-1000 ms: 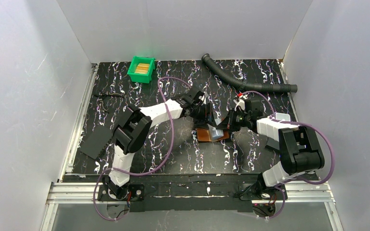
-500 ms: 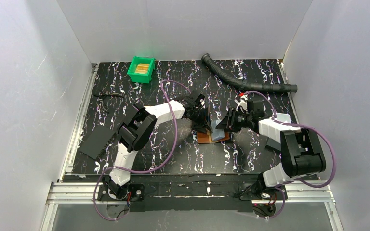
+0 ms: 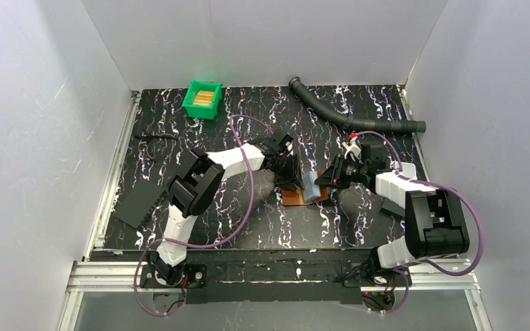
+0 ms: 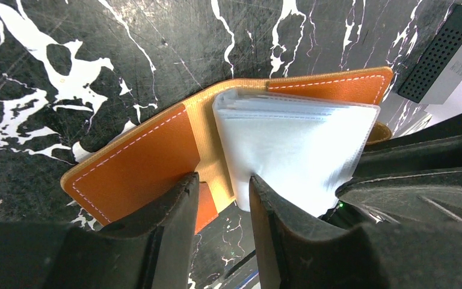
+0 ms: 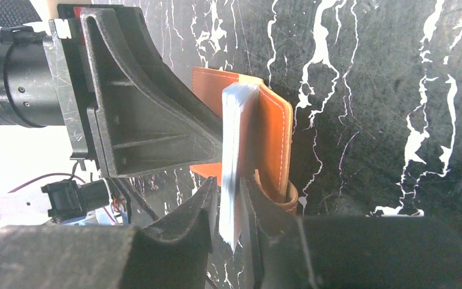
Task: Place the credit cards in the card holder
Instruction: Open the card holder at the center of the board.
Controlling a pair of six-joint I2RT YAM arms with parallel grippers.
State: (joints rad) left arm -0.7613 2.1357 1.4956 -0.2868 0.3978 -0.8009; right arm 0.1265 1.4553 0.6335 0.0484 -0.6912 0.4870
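Observation:
The card holder (image 3: 297, 196) is a brown leather wallet lying open at the table's middle, with a stack of pale inner pockets (image 3: 310, 185) standing up from it. In the left wrist view its orange flap (image 4: 138, 159) and the pockets (image 4: 295, 135) lie in the middle of the frame. My left gripper (image 3: 292, 179) is part shut, and its fingers (image 4: 171, 223) straddle the wallet's spine from above. My right gripper (image 3: 324, 181) is shut on the edge of the pocket stack (image 5: 231, 150) and holds it upright. The credit cards (image 3: 205, 96) lie orange-yellow in the green bin.
The green bin (image 3: 194, 104) stands at the back left. A black corrugated hose (image 3: 359, 118) runs across the back right. A flat black sheet (image 3: 136, 203) lies at the left edge. A pale plate (image 3: 393, 205) lies under the right arm. White walls enclose three sides.
My left gripper has come down onto the wallet's left side. My right gripper has risen slightly.

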